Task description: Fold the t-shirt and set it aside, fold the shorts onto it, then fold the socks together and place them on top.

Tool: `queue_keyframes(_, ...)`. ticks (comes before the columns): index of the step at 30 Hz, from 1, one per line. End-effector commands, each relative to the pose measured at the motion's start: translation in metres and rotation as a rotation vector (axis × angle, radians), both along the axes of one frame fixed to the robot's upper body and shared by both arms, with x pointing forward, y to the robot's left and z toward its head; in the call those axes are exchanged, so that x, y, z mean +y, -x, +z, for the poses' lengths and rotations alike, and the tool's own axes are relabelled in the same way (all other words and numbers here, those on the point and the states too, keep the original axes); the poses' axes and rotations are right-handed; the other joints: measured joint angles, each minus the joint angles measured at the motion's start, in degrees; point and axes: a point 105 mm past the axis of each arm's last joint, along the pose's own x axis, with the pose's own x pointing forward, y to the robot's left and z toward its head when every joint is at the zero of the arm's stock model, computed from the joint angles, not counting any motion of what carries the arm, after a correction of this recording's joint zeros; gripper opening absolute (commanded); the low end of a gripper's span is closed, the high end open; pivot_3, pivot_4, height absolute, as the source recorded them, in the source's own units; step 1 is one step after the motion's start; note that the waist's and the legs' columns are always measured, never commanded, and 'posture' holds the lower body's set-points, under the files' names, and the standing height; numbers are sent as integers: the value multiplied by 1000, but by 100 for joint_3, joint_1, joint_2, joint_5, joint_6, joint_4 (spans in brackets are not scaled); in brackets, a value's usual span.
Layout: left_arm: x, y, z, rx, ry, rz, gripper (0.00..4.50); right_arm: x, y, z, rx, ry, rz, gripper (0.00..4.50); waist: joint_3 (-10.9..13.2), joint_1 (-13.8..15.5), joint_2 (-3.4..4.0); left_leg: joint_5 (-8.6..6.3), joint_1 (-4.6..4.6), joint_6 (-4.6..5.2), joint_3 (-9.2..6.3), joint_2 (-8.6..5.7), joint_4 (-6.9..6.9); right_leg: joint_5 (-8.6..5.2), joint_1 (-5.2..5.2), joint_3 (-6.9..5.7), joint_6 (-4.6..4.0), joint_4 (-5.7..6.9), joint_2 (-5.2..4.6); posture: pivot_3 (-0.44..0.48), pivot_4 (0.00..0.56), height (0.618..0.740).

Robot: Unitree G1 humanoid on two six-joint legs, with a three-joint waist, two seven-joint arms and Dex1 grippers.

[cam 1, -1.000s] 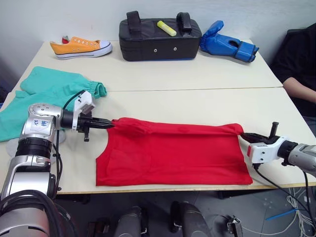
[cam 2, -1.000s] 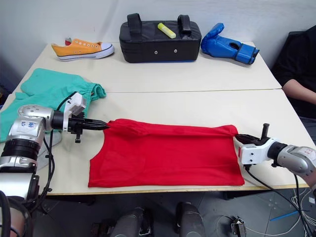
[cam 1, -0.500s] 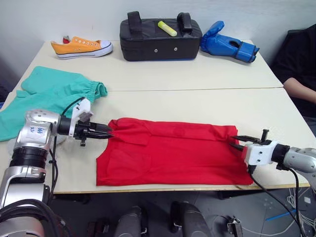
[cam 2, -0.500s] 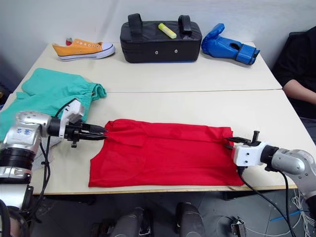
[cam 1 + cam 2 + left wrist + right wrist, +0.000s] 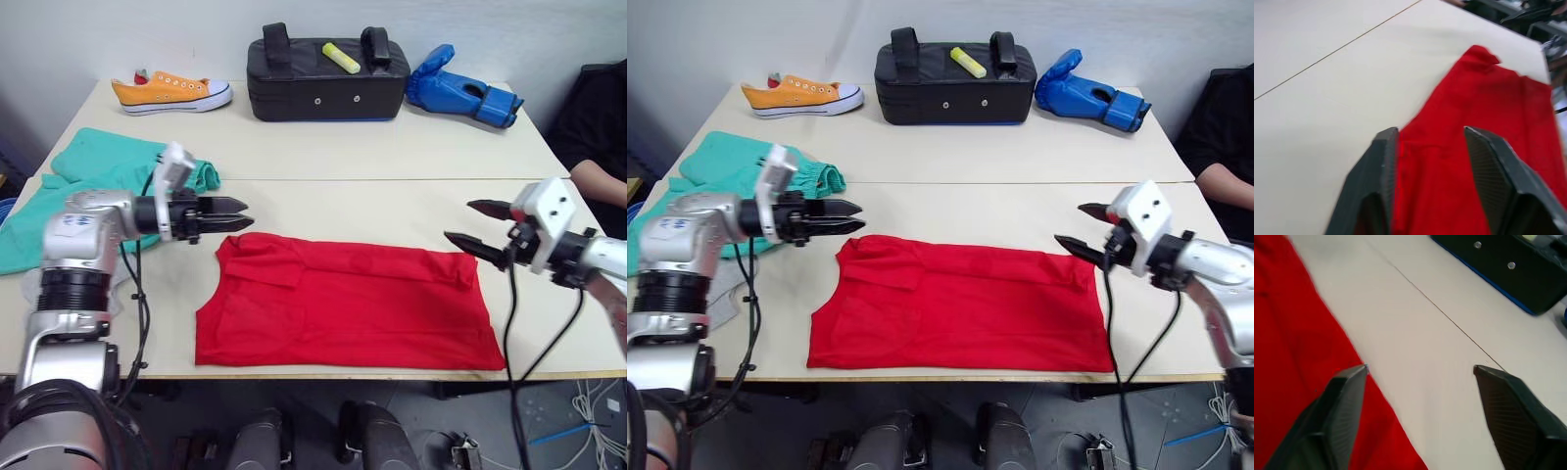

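**A:** What had changed from a second earlier?

**B:** Both grippers had let go of the t-shirt (image 5: pixel 343 299) and lifted off it. The left gripper (image 5: pixel 238 213) had been pinched at the shirt's far left corner; it hung just above and beyond that corner with its fingers spread and nothing between them. The right gripper (image 5: pixel 478 227) had come up from the far right corner and hovered beside it, fingers wide apart and empty.

**B:** The shirt itself lay flat on the near part of the table (image 5: pixel 392 147), already doubled into a long red band running left to right.

**A:** And the other garments?

**B:** The shorts (image 5: pixel 93 181) lay bunched at the left edge, behind the left arm, apart from the shirt. I could not pick out the socks with any confidence; a pale patch showed near the left arm, but it was too hidden to name.

**A:** How should the step in hand have been done well?

**B:** As I judged it, the band wanted one more fold, end over end. Each gripper would need to take both layers at one end's corners, not the top layer alone, lift evenly, and lay the edges square before releasing. A corner caught singly would likely drag the fold open. Then the bundle should go somewhere bare, clear of the shorts.
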Motion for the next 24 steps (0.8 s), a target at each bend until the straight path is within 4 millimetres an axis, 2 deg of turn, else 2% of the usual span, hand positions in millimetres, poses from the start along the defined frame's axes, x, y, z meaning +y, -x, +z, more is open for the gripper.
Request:
queue_keyframes(1, -12, -3, -4, -50, -57, -1, 850, 11, -5, -3, 4, 22, -45, 1745, 0, 0, 0, 0, -6, 0, 0, 0, 0, 0, -4, -1, 0, -1, 1, 0, 150, 740)
queue_keyframes(4, -18, -5, -26, -53, -145, 5, 0, 14, -5, -27, 57, 84, -91, 729, 0, -2, 0, 0, -9, 1, 5, -1, -1, 0, -6, -2, 0, 4, 1, 0, 150, 740)
queue_keyframes(6, -11, -11, -42, -69, -224, 56, 0, 6, -3, -46, 92, 159, -143, 59, 0, 0, 0, -1, -7, 2, 7, -2, -1, 1, -5, -1, 1, 1, 1, 0, 150, 740)
queue_keyframes(10, 7, -23, -61, -89, -310, 150, 0, -19, -2, -72, 140, 242, -266, 19, 0, 1, 0, -1, -6, 2, 8, -2, 0, 1, -6, -1, 1, -3, 0, 0, 150, 740)
queue_keyframes(14, 34, -35, -77, -119, -422, 257, 0, -67, 0, -87, 163, 332, -441, 19, -10, 4, -15, -1, 10, 3, 8, -1, -2, 1, 4, 1, 3, -3, -2, 0, 150, 740)
queue_keyframes(16, 45, -43, -73, -144, -418, 318, 0, -82, 0, -82, 148, 302, -504, 19, -15, 15, -20, -2, 14, 3, 6, -1, -3, 3, 7, 1, 2, -3, -5, 0, 150, 740)
queue_keyframes(19, 49, -52, -58, -199, -374, 367, 0, -83, -1, -70, 123, 202, -511, 19, -15, 8, -21, -2, 15, 3, 4, -1, -4, 8, 8, 1, 2, -3, -8, 0, 150, 740)
queue_keyframes(20, 48, -55, -45, -229, -320, 379, 0, -78, -1, -61, 108, 147, -493, 19, -15, 5, -21, -2, 14, 3, 4, -1, -6, 8, 6, 0, 2, -3, -8, 0, 150, 740)
queue_keyframes(22, 37, -54, -8, -274, -142, 336, 0, -65, 0, -37, 54, 57, -440, 19, -12, -21, -21, -2, 3, 2, 5, 0, -11, 8, -7, -2, 2, -3, -6, 0, 150, 740)
queue_keyframes(24, 31, -47, 10, -274, -59, 277, 0, -56, 2, -22, 23, 12, -409, 19, -12, -26, -20, -1, -12, 1, 9, 2, -9, 8, -22, -2, 1, 0, -3, 0, 150, 740)
